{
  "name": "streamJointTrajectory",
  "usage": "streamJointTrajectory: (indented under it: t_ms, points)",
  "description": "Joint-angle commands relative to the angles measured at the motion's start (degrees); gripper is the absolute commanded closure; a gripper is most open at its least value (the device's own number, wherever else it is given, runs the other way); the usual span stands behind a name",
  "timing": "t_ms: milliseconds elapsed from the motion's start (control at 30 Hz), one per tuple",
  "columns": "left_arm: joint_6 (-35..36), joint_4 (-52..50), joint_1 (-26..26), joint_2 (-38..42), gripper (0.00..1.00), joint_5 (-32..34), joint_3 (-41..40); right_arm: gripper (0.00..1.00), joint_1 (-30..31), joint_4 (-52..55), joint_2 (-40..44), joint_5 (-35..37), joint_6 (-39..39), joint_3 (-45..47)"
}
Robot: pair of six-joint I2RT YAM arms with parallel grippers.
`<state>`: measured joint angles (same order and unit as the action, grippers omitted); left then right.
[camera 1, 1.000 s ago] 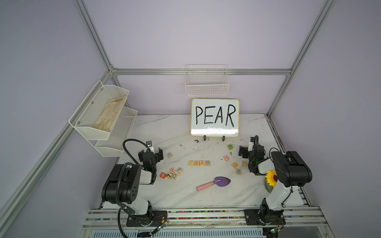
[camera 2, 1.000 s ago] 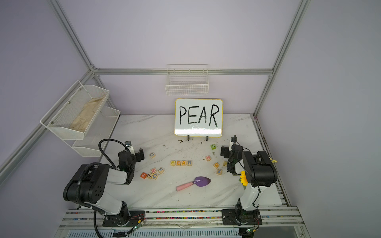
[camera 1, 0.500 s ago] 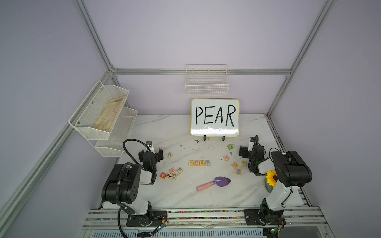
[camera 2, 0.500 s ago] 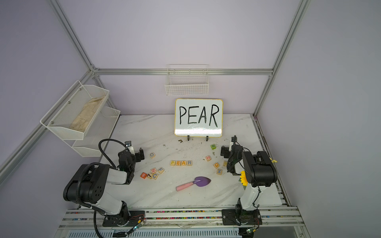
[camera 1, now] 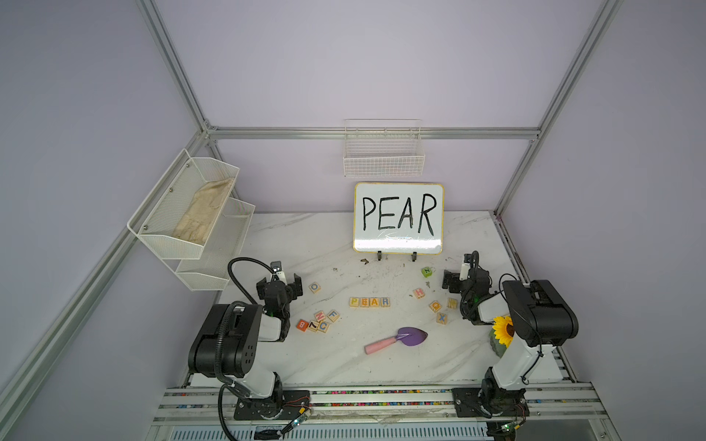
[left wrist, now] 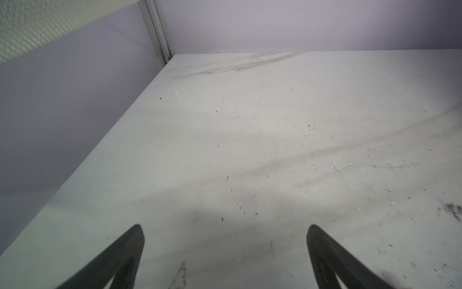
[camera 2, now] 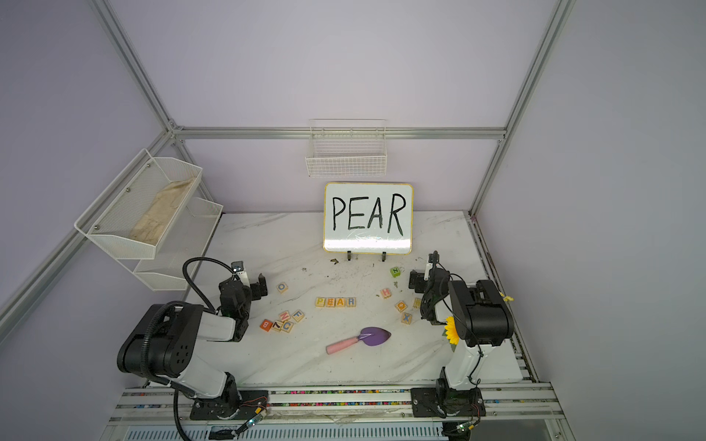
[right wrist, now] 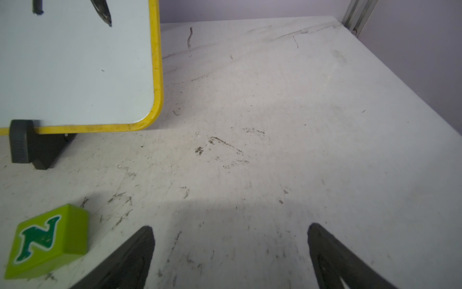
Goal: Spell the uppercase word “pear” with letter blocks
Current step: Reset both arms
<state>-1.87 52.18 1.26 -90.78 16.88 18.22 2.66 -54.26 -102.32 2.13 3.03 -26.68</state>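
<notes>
The letter blocks (camera 1: 369, 302) lie in one touching row at the middle of the table (camera 1: 305, 244), well apart from every edge, reading P, E, A, R. Near the left edge the left gripper (left wrist: 225, 230) hangs over bare marble, jaws spread with nothing between them; the back left corner ahead of it is open. Near it sit an O block (camera 1: 314, 287) and a loose cluster of blocks (camera 1: 324, 325). Bare surface rings the row. The purple trowel (camera 1: 397, 340) lies between it and the front edge, and the whiteboard (camera 1: 398, 217) stands at the back edge. Further right are a green N cube (right wrist: 47, 240) and scattered blocks (camera 1: 435, 306). The right gripper (right wrist: 228, 229), jaws wide apart and empty, sits near the right edge. The row's long axis runs parallel to the front edge, letter tops toward the back edge.
</notes>
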Motion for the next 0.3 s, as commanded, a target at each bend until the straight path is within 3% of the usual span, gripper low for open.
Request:
streamJointTrajectory:
  t_ms: [0,267]
  points:
    - [0.12,2.22,-0.26,0.69,0.0,-0.19,3.49,0.03,0.31,-0.32,0.55,0.42,-0.24,0.0]
    - [0.28,3.02,-0.28,0.59,0.0,-0.29,3.19,0.03,0.28,-0.32,0.55,0.42,-0.26,0.07]
